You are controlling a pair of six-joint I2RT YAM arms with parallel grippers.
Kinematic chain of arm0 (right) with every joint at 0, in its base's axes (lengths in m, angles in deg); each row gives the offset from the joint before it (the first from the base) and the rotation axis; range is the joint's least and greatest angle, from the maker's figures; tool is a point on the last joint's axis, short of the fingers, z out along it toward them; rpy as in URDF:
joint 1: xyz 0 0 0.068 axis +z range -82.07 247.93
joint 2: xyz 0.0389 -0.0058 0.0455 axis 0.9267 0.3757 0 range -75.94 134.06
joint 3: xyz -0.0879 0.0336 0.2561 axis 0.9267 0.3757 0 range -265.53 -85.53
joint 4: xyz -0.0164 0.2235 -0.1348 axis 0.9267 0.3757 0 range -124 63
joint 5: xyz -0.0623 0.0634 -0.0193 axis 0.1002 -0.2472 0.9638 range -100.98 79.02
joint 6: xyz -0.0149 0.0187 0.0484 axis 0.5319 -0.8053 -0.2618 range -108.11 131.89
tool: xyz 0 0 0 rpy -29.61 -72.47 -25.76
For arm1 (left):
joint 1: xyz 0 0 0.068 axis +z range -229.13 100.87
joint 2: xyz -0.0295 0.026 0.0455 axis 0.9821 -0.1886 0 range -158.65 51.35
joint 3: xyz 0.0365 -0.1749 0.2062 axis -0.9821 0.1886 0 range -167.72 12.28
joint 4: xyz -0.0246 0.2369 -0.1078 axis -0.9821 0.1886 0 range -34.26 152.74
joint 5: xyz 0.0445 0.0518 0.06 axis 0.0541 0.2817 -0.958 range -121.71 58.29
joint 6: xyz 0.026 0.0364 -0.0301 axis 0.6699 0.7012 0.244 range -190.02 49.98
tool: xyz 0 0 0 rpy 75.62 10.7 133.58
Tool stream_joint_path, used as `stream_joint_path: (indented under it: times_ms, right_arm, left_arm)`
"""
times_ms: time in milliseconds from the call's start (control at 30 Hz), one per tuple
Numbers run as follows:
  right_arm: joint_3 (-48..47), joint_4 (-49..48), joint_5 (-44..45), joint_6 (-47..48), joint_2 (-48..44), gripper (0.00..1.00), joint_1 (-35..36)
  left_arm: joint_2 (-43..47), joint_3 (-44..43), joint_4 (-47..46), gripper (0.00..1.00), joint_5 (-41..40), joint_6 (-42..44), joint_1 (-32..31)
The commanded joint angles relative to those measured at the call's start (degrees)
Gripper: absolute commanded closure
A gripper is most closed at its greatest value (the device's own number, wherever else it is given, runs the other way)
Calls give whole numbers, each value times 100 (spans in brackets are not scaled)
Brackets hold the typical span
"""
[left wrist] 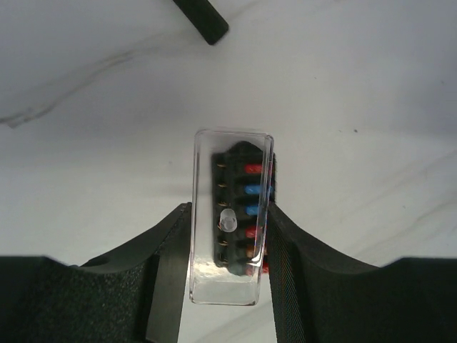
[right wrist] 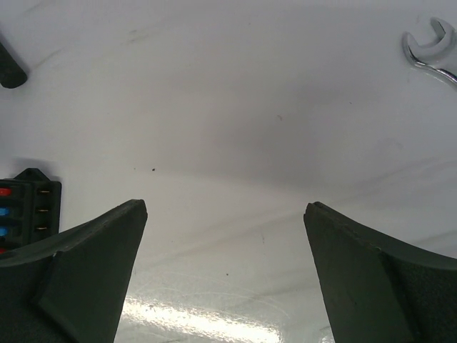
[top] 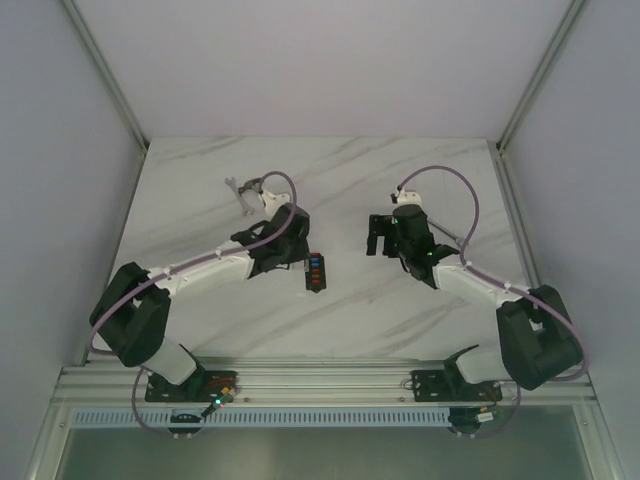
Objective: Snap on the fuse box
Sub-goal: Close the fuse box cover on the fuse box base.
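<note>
The fuse box [top: 315, 271] is a small black block with blue and red fuses, lying on the white marble table between the arms. My left gripper [top: 298, 256] is right beside it and is shut on a clear plastic cover [left wrist: 230, 214]. In the left wrist view the cover sits between my fingers [left wrist: 300, 264], and the fuse box [left wrist: 246, 189] shows through it, shifted slightly right. I cannot tell whether cover and box touch. My right gripper [top: 378, 236] is open and empty to the right of the box. The box's corner shows at the left of the right wrist view [right wrist: 28, 207].
A silver wrench [top: 240, 190] lies on the table behind the left gripper and another shows in the right wrist view [right wrist: 428, 50]. A dark bar-shaped object [left wrist: 203, 20] pokes in at the top of the left wrist view. Metal frame posts bound the table sides.
</note>
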Motion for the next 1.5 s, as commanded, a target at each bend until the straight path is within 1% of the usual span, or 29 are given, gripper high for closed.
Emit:
stream_joint_path:
  times_ms: [0,233,400,567,900,1300,1400,1467]
  right_arm:
    - [39,-78,203,-87,-84,0,-16]
    - [15,-67,208,-87,33,0,-16]
    - [-12,-59,174,-87,119,0,-20]
    - [-31,-40,150,-78,154,0,-14]
    - [-49,-21,131,-65,193,0,-21]
    - [-97,4,38,-78,282,0,-18]
    - [-119,20,-3,-78,321,0,-19]
    - [-119,14,-36,-76,315,0,-16]
  left_arm:
    - [-160,-79,42,65,-342,-604,-371]
    - [-660,-484,404,63,-708,-670,-787]
    - [-1042,-867,639,63,-816,-643,-931]
    - [-1289,-1055,801,60,-889,-603,-978]
    - [-1399,-1203,1243,58,-1085,-716,-1030]
    - [-1627,-1311,1252,57,-1010,-817,-1094]
    - [-1688,-1324,1261,55,-1059,-823,-1108]
    - [-1711,-1310,1260,50,-1060,-845,-1106]
